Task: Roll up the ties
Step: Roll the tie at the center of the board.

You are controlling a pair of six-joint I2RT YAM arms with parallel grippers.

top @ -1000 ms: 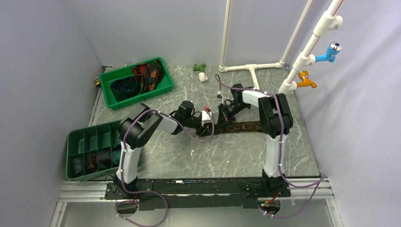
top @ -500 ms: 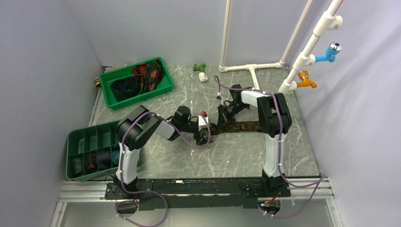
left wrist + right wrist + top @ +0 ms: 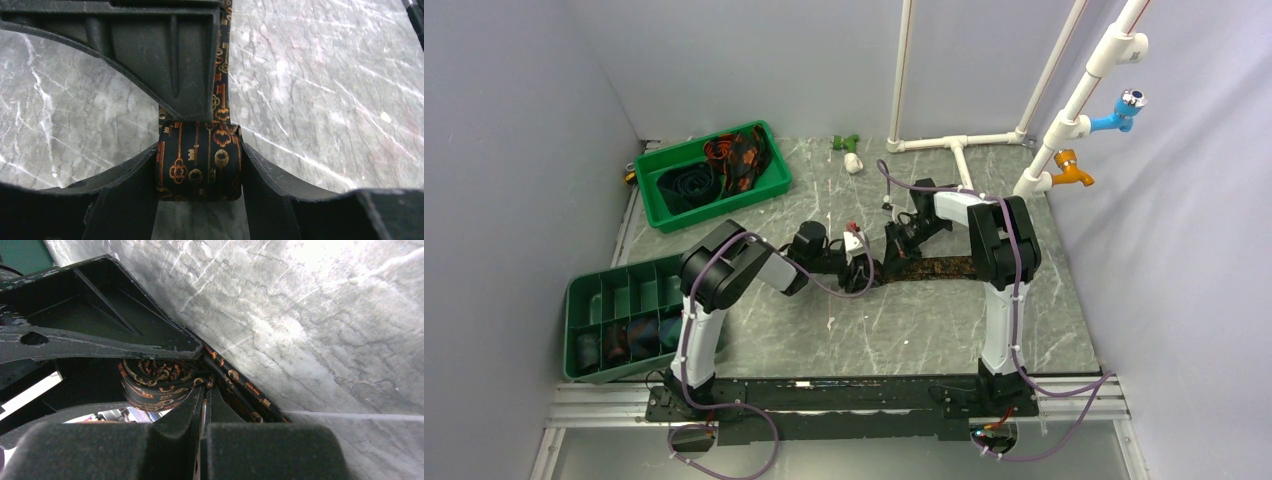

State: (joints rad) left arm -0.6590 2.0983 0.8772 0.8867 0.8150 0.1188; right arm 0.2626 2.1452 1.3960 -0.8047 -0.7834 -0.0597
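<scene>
Nearest to me, left of the left claw (image 3: pixel 200 167) and back toward the arm bases, is the divided tray (image 3: pixel 582 292) with dark rolls (image 3: pixel 629 336) in its near cells. At mid-table (image 3: pixel 904 325) the two claws meet tip to tip over the tie (image 3: pixel 200 150), which is black with orange keys.

My left claw is partly open, with the rolled end of the tie between its fingers (image 3: pixel 132 187). Both inner faces press the sides of the roll.

The right claw (image 3: pixel 201 401) comes in from the far side with its jaws fully closed and its tips right at the roll. That view is dark, and I cannot tell whether any cloth is nipped between them. From the roll, the unrolled length of the tie runs flat on the table, away past the right claw's finger.

Beyond the left claw, far left, the open tray (image 3: pixel 724 205) holds loose ties (image 3: pixel 729 155). Beyond the right claw, white pipes (image 3: pixel 944 142) lie at the table's back edge.
</scene>
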